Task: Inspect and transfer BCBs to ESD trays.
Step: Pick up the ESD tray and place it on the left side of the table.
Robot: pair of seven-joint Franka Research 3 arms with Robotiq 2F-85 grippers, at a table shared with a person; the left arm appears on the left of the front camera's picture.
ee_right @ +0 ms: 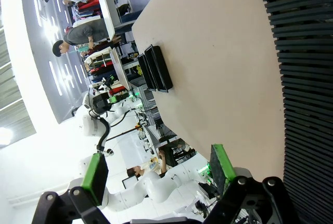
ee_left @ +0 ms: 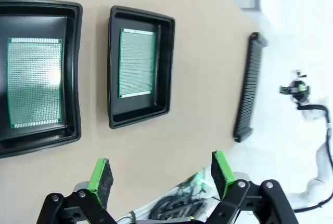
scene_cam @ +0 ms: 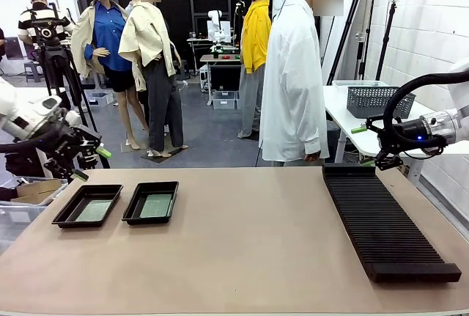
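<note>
Black ESD trays sit side by side on the table (scene_cam: 256, 243) in the front view, the left tray (scene_cam: 87, 205) and right tray (scene_cam: 151, 202) each with a green BCB inside, just below and right of the left gripper (scene_cam: 89, 163), while the right gripper (scene_cam: 373, 146) hangs over the ribbed rack's (scene_cam: 385, 221) far end. Left wrist view: the left gripper (ee_left: 161, 173) is wide open with nothing in it, and both boards, one (ee_left: 35, 82) and the other (ee_left: 137, 63), lie flat in their trays (ee_left: 165, 68) ahead of the fingers. Right wrist view has the right gripper (ee_right: 158, 171) spread open and empty too, rack (ee_right: 304, 78) close by on one side, trays (ee_right: 156, 68) well off ahead.

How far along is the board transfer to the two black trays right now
Looks done: each ESD tray holds one green board. In hand: nothing; the left end effector and right end effector are open and empty. Left: apparently nothing, since the slotted rack shows no boards.
</note>
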